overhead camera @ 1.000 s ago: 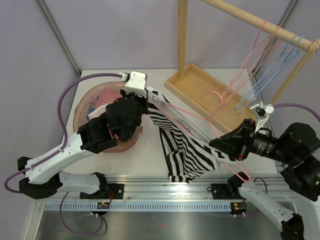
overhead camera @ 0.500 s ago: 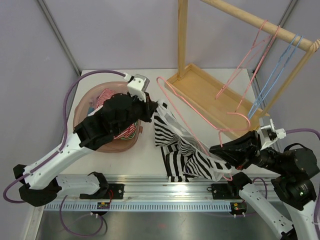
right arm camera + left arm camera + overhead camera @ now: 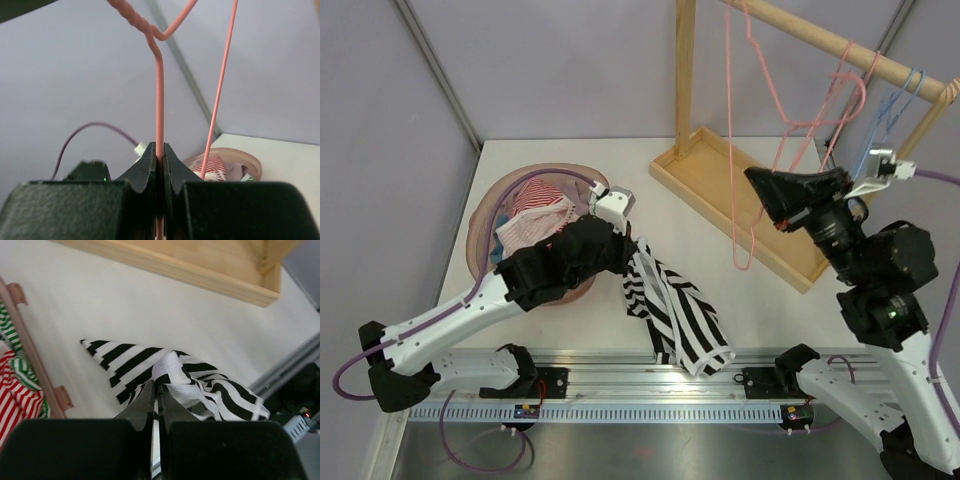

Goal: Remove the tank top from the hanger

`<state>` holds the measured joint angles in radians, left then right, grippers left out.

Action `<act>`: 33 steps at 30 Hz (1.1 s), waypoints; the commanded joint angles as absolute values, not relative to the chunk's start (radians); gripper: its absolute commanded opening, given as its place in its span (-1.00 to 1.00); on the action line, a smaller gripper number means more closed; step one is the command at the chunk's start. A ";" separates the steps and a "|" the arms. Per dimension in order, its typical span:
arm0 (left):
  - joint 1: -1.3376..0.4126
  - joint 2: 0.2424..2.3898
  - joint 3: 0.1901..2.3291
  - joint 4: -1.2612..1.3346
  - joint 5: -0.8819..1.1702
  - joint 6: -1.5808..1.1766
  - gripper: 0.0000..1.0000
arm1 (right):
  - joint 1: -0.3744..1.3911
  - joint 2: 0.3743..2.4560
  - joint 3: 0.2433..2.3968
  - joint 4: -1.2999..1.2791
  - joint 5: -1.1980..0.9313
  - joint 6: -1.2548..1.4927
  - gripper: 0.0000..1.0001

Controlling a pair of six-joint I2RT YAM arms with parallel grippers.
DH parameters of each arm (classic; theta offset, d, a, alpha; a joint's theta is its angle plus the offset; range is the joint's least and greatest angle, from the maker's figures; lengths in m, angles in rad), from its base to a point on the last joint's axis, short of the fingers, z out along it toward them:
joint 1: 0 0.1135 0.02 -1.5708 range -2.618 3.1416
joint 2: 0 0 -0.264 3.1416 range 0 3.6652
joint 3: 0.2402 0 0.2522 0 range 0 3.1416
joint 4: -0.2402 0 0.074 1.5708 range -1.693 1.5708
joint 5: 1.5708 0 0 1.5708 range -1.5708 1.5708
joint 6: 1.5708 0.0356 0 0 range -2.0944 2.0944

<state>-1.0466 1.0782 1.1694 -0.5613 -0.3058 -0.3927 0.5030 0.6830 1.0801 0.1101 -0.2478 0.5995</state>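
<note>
The black-and-white striped tank top (image 3: 678, 318) hangs from my left gripper, clear of the hanger. My left gripper (image 3: 631, 246) is shut on its upper edge; in the left wrist view the cloth (image 3: 215, 386) spills out from the closed left gripper (image 3: 157, 388). The pink wire hanger (image 3: 731, 150) hangs bare in the air by the rack's post, its hook end near the top of the top external view. My right gripper (image 3: 756, 186) is shut on one of its wires. In the right wrist view the hanger wire (image 3: 159, 90) rises straight out of the closed right gripper (image 3: 160, 150).
A pink basket (image 3: 483, 214) with striped clothes sits at the left, its rim (image 3: 37, 365) beside the left gripper. The wooden rack's tray base (image 3: 712, 178) stands at back right under the rod (image 3: 840, 47), which carries pink (image 3: 842, 92) and blue (image 3: 896, 106) hangers. A metal rail (image 3: 650, 382) runs along the near edge.
The right arm swung up and back with the pink hanger, pulling it out of the tank top. The tank top now hangs down, its edge still in the left gripper.
</note>
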 commanded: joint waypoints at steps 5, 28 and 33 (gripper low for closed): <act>-0.994 1.175 1.224 -0.552 -0.307 -0.431 -0.99 | 0.508 0.876 1.486 -0.550 0.175 0.629 -1.00; -1.000 0.947 1.341 -0.934 -0.339 -0.399 0.98 | 0.480 1.402 2.094 -0.735 0.587 0.424 -1.00; -1.000 0.835 1.301 -0.957 -0.331 -0.396 0.98 | 0.332 1.439 2.079 -0.755 0.515 0.483 -1.00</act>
<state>-0.9958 0.8772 1.3128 -0.9520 -0.3237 -0.4141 0.3992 1.4506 2.0747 -0.7574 0.5026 0.4667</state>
